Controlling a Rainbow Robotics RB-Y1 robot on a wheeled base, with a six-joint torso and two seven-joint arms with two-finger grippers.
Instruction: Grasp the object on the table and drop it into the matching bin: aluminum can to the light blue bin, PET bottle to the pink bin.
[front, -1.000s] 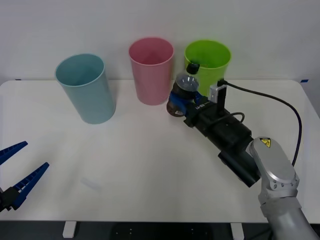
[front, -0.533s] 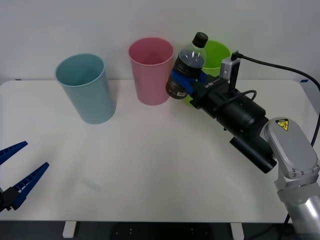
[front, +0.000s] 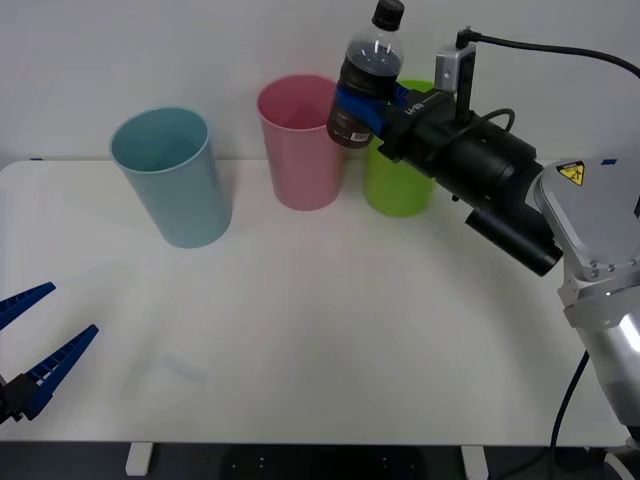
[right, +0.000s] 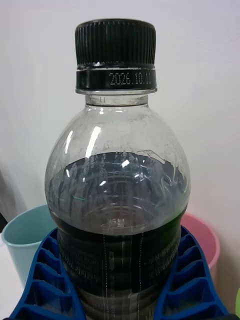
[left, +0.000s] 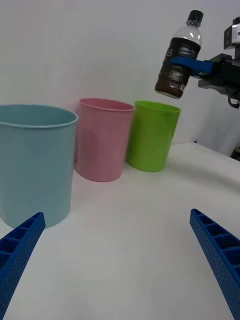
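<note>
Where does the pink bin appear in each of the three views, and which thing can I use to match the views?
Front view: the pink bin stands at the table's far edge, between the light blue bin and the lime green bin.
Right wrist view: its rim shows behind the PET bottle.
Left wrist view: it is the middle bin.
Shared landmark: the PET bottle, held by the right gripper.
</note>
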